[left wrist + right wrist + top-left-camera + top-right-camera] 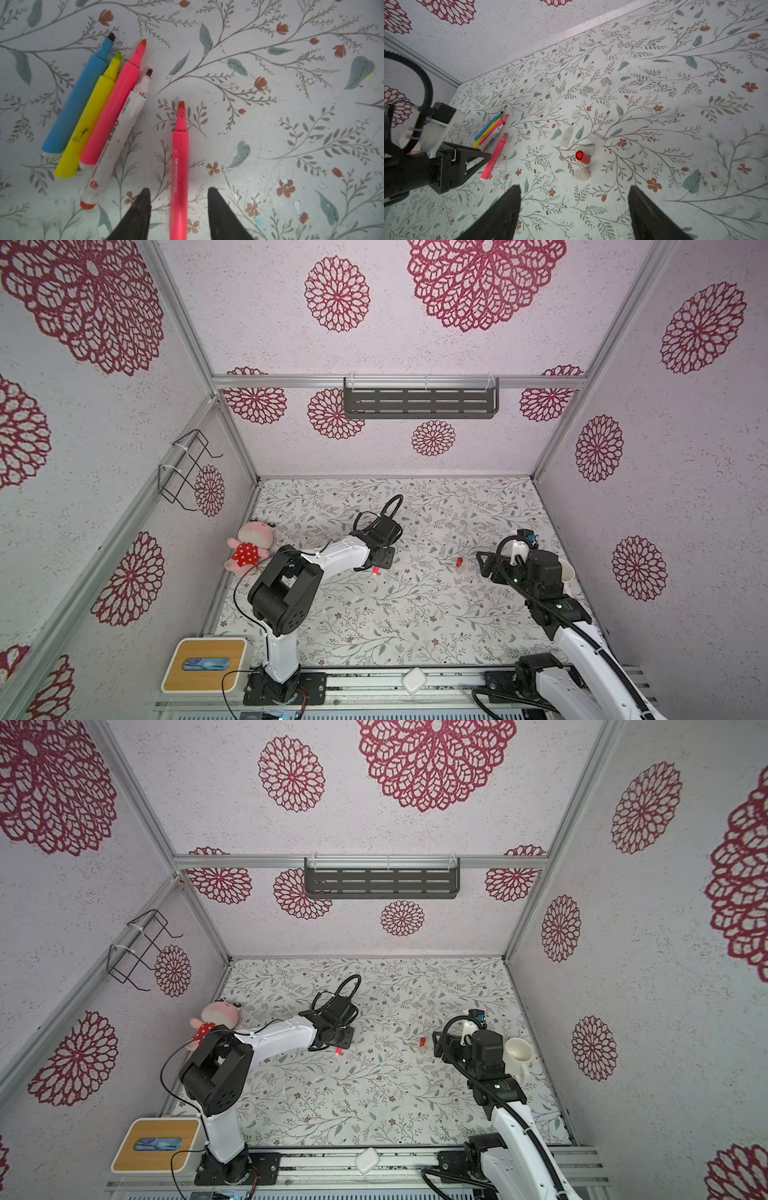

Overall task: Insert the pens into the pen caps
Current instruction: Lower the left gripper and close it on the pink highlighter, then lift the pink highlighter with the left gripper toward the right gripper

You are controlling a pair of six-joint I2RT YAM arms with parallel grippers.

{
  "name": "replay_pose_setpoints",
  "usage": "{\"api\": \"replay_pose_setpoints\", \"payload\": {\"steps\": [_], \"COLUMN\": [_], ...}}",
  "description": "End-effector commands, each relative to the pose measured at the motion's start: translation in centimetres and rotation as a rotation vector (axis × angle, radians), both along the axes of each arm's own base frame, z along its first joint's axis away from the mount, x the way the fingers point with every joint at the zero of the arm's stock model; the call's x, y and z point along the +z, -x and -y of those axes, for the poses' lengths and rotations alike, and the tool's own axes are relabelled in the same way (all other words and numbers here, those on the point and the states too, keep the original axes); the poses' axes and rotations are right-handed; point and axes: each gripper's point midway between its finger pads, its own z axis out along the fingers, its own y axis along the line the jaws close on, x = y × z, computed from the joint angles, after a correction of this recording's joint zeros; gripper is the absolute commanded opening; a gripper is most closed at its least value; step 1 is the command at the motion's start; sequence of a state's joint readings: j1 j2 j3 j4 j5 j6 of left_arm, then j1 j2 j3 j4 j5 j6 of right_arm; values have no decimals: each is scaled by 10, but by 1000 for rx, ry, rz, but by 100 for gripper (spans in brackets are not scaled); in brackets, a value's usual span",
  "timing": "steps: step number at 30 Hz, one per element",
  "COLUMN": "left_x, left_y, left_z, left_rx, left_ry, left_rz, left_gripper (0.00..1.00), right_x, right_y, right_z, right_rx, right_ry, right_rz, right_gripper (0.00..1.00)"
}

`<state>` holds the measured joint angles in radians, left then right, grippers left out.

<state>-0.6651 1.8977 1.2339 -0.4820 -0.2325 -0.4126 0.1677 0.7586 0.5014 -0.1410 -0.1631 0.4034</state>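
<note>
Left wrist view: the left hand (178, 189) is released, its jaws straddling the loose pink pen (180, 149) without touching it, so the pen just lies flat on the surface (291, 166). The other four pens (87, 124) are bunched just beside that pink pen. The pen caps (582, 156) lie well apart from it. The right hand (574, 187) hovers near them, wide open and empty, probably lining up to grab one.

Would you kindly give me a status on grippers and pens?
Left gripper open, straddling lone pink pen, not gripping. Right gripper open, empty, near pen caps. All uncapped; other four pens bunched alongside. White mug beside right arm, no obstruction.
</note>
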Motion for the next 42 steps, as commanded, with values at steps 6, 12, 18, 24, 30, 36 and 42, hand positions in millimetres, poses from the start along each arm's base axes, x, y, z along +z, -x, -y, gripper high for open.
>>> {"api": "replay_pose_setpoints", "payload": {"steps": [6,12,18,24,30,36,42], "left_x": [-9,-31,-40,-42,-32,2,36], "left_y": [-3,3,8,12,10,6,7], "left_z": [4,0,2,5,8,22,32], "left_rx": [-7,-13,-24,-46,-54,-78,-110], "left_ry": [-17,-74,-75,-71,-36,89,240], "left_rz": [-48,-116,-161,-186,-157,-69,25], "left_gripper": [45,40,32,15,9,10,11], "right_x": [8,7,6,8,11,15,25], "right_y": [-1,-1,1,3,3,4,8], "right_z": [2,3,5,8,9,3,-15], "right_rx": [-16,-23,-34,-50,-57,-21,79], "right_ry": [4,2,-2,1,1,-15,-54], "right_rz": [24,25,26,31,39,47,71], "right_gripper": [83,83,83,82,82,82,83]}}
